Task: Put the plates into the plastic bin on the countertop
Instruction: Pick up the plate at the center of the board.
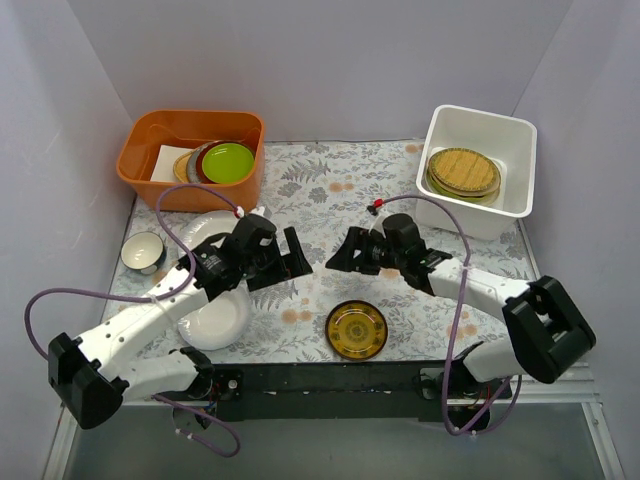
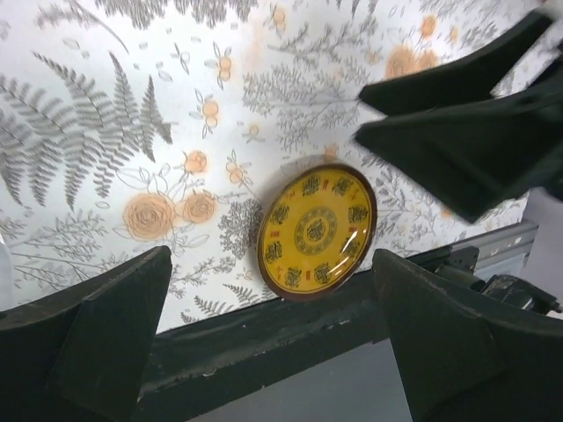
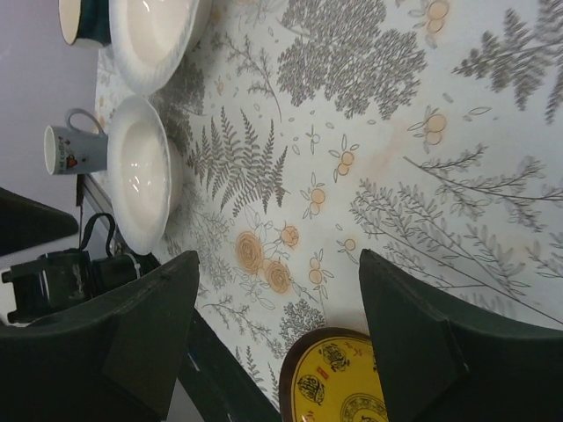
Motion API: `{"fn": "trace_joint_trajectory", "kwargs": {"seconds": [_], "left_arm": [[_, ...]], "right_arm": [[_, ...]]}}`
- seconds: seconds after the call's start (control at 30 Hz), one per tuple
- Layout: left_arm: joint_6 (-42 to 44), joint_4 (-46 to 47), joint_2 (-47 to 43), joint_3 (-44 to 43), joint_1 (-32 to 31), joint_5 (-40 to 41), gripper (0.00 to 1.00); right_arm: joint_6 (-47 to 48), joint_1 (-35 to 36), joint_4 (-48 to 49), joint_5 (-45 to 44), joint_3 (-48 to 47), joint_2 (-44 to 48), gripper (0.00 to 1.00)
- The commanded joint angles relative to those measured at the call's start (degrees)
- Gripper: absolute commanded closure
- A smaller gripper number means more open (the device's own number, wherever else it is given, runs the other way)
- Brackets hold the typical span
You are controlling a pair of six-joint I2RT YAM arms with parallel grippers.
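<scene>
Spread wide and empty, the left gripper (image 1: 288,262) hung beyond and left of the amber plate (image 1: 357,329). The right gripper (image 1: 340,256), jaws also apart and holding nothing, hung just beyond that plate. The fern-and-flower countertop (image 1: 320,190) sat between plain pale walls (image 1: 330,60). Far left of the amber plate stood an orange tub (image 1: 150,178). Nearer, two white plates (image 1: 213,320) were partly hidden under the left arm (image 1: 150,315). The amber plate lay flat, face up, near the front edge; being round, it had no long axis. Far right of it, the plastic bin (image 1: 505,208) held woven-look plates (image 1: 464,172), partly cut off by its wall.
</scene>
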State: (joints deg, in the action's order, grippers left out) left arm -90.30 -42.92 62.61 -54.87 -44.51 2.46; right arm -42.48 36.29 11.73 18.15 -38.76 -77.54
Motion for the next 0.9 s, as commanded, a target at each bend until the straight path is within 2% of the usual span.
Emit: {"fn": "trace_joint_trajectory", "kwargs": {"seconds": [0.0, 0.1, 0.47, 0.67, 0.87], "left_arm": [[7.5, -3.7, 1.2, -6.7, 5.0, -1.9, 0.02], [9.8, -4.5, 1.8, -9.8, 8.8, -2.4, 0.02], [15.7, -3.8, 2.2, -13.5, 27.0, -19.8, 0.02], [18.8, -5.4, 1.9, -13.6, 33.2, -23.9, 0.02], [20.7, -6.7, 1.4, -14.2, 36.0, -26.1, 0.02]], "right_arm": [[-3.3, 4.7, 8.7, -0.1, -2.7, -6.0, 0.2], [-5.2, 7.1, 11.6, 0.0, -4.7, -10.5, 0.2], [-12.9, 11.5, 24.0, 2.2, -11.7, -24.9, 0.2], [-13.9, 14.5, 22.4, 3.2, -20.3, -30.9, 0.2], [-17.6, 16.6, 22.8, 3.0, -26.0, -37.3, 0.21]]}}
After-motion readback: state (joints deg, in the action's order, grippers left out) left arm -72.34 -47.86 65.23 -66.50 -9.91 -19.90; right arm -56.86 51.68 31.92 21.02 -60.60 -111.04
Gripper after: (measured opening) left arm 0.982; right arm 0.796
